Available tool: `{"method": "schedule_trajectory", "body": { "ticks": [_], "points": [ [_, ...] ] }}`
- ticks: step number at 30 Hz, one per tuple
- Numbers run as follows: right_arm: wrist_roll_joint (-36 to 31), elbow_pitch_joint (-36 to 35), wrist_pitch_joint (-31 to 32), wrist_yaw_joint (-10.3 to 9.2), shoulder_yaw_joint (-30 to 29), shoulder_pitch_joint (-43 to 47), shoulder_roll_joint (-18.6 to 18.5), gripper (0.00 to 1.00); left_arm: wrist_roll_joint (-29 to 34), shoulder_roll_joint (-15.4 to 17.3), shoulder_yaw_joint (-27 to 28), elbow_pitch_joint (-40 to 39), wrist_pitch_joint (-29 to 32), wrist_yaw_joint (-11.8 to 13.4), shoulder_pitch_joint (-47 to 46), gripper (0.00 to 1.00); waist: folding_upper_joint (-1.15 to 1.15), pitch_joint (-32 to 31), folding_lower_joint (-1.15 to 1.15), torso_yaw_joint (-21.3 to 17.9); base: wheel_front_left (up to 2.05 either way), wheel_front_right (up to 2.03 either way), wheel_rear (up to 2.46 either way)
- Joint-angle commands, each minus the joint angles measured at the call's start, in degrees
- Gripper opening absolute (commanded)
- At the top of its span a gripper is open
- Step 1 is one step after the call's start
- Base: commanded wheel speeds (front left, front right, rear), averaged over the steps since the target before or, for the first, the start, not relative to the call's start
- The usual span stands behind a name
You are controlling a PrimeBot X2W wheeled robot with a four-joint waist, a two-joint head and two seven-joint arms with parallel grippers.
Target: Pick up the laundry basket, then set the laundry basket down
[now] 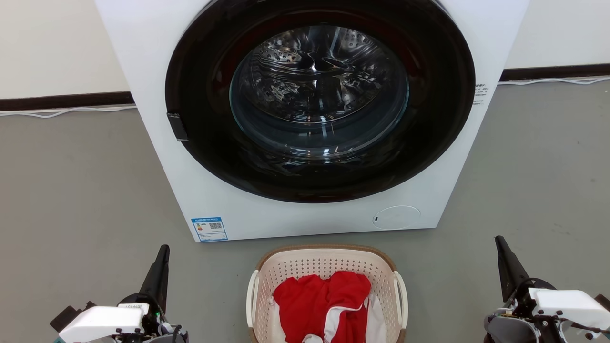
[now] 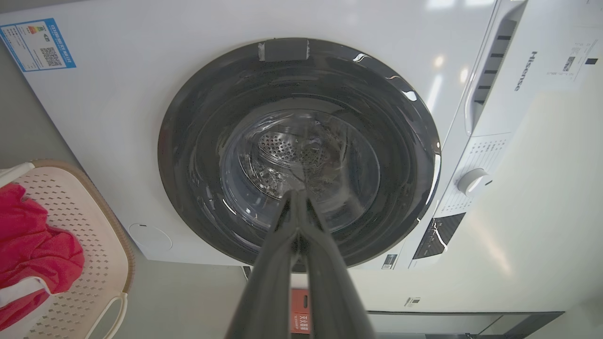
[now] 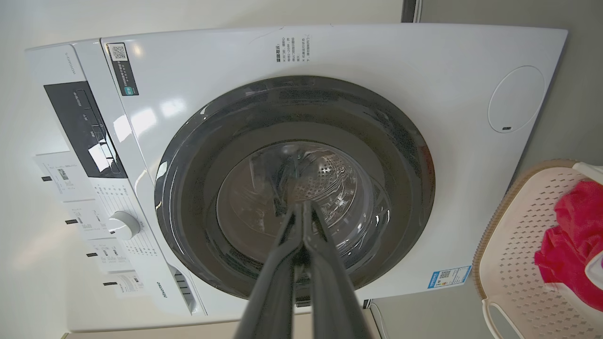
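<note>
Before the washer (image 1: pixel 305 219), the laundry basket (image 1: pixel 310 267) holds red clothing (image 1: pixel 319 300).

grey floor (image 1: pixel 71 190), pale wall (image 1: pixel 52 43), dark skirting board (image 1: pixel 66 101), white front-loading washer (image 1: pixel 157 62) with dark round door (image 1: pixel 319 100)

- My head camera looks forward and down: washer (image 1: pixel 286 216) close ahead, basket (image 1: pixel 329 264) at the bottom edge.
- My left wrist camera looks along my left gripper (image 2: pixel 297 195) at the washer's door (image 2: pixel 297 141), rolled sideways, basket at left edge.
- My right wrist camera faces that same door along my right gripper (image 3: pixel 301 207), rolled oppositely, basket at right edge.
</note>
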Motion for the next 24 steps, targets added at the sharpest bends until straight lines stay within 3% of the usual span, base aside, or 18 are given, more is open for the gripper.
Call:
{"method": "schedule_trajectory", "body": {
  "ticks": [1, 24],
  "points": [
    [0.40, -1.75, 0.42, 0.42, 1.07, -2.32, -0.20, 0.00, -0.12, 0.77, 1.71, -1.67, 0.34, -0.35, -3.20, 0.00, 0.00, 0.00, 0.00, 0.00, 0.00, 0.00, 0.00],
    [0.40, -1.75, 0.42, 0.42, 1.07, -2.32, -0.20, 0.00, -0.12, 0.77, 1.71, -1.67, 0.34, -0.35, -3.20, 0.00, 0.00, 0.00, 0.00, 0.00, 0.00, 0.00, 0.00]
  ]
}}
